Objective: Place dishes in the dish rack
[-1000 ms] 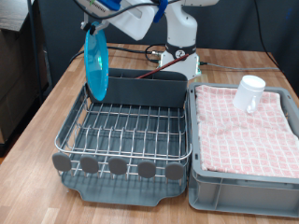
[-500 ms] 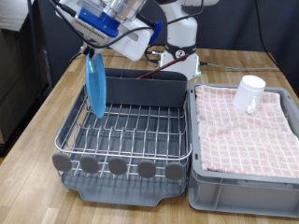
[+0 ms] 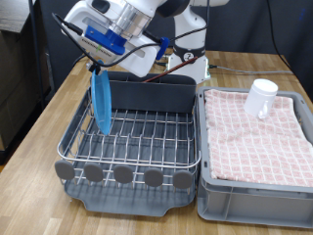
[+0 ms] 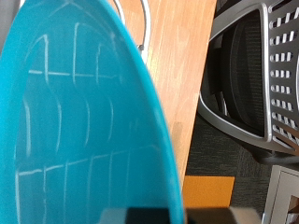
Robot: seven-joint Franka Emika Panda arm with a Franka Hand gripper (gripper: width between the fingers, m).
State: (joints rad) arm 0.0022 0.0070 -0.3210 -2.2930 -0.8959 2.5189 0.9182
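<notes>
My gripper point(image 3: 96, 67) is shut on the top edge of the bright-blue plate point(image 3: 100, 99). The plate hangs on edge over the left side of the dish rack point(image 3: 132, 137), its lower rim close to or among the wires. In the wrist view the plate point(image 4: 75, 121) fills most of the picture, with the rack's wires mirrored in it. The white mug point(image 3: 261, 97) lies on the pink checkered cloth point(image 3: 256, 132) at the exterior view's right. The wooden spoon slants up at the back of the rack.
The grey bin point(image 3: 256, 191) under the cloth stands right of the rack. The rack's tall grey back compartment point(image 3: 152, 94) is just behind the plate. Cables and the robot base point(image 3: 186, 49) are at the table's back. The wooden table point(image 3: 39, 147) lies left.
The arm has moved down. The plate has stayed nearly edge-on and has sunk lower towards the rack's wires.
</notes>
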